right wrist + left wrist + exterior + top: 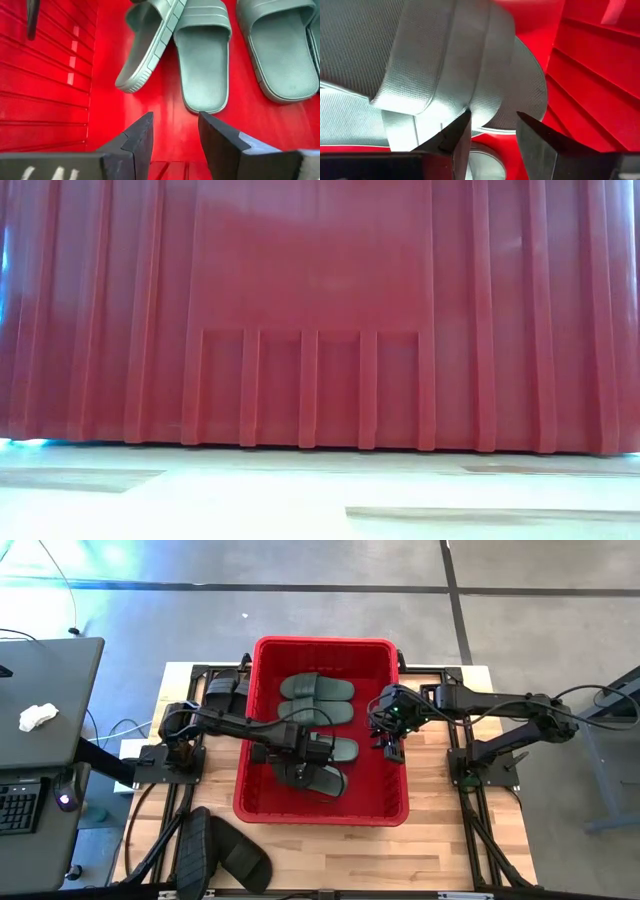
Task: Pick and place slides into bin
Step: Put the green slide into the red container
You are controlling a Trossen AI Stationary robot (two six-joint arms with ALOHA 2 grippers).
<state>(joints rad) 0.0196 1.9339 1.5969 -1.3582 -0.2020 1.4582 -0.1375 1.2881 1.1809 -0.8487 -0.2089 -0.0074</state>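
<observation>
The red bin (258,720) stands mid-table; its near wall fills the low view (320,310). Three green slides (315,687) lie flat on its floor. A fourth green slide (145,45) stands tilted on its edge, leaning on its neighbour (202,55). My left gripper (312,755) is open inside the bin, right at this tilted slide's ribbed strap (450,65). My right gripper (390,738) is open and empty just inside the bin's right wall, its fingers (175,130) pointing down at the bare red floor. My left gripper stands open with one fingertip (462,125) at the lower edge of the tilted slide's strap (445,107). I cannot tell whether it touches the strap. The other finger stands clear of it.
Two black slides (215,852) lie on the wooden table at the near left, outside the bin. A dark desk with a keyboard (20,805) and a white cloth (38,717) stands left of the table. The bin's ribbed right wall (45,75) is close beside my right gripper.
</observation>
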